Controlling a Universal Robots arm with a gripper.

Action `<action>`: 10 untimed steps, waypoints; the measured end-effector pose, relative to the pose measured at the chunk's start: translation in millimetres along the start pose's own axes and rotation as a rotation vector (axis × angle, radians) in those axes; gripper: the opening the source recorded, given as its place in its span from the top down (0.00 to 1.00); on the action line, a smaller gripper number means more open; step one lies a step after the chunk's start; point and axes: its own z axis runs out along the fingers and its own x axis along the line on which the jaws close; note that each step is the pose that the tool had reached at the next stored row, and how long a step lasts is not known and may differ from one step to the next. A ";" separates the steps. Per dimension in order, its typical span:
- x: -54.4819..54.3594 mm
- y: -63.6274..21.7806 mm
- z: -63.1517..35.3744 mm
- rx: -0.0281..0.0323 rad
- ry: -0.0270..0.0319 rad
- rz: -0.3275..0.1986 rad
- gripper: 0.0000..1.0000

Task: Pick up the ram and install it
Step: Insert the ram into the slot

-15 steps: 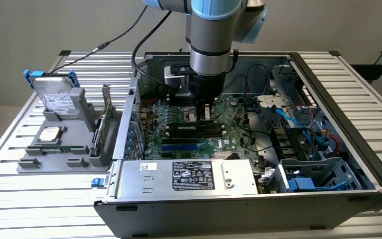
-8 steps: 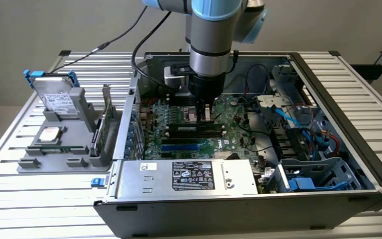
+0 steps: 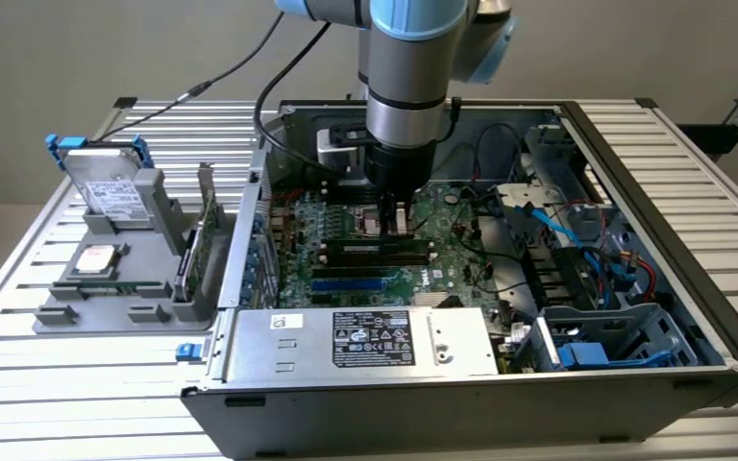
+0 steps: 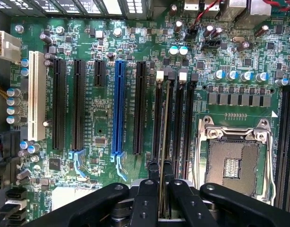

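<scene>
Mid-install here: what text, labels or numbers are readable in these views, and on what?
No text reads cleanly.
power supply label: print and logos, too small to read.
hard drive labels: too small to read.
motherboard silkscreen: blurred.
On the ram, held edge-on by the gripper: no text faces the camera.

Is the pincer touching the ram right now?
Touching. In the wrist view the pincer is shut on the edge-on ram, with no gap on either side.
</scene>
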 end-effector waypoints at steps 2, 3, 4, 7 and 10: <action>0.0 0.0 0.0 0.0000 -0.0001 -0.001 0.86; 0.0 0.0 0.0 0.0000 0.0000 -0.002 0.86; 0.0 0.0 0.0 0.0001 0.0001 -0.004 0.86; 0.1 -0.1 0.0 0.0005 0.0002 -0.013 0.86; 0.1 -0.1 0.0 0.0007 0.0005 -0.020 0.86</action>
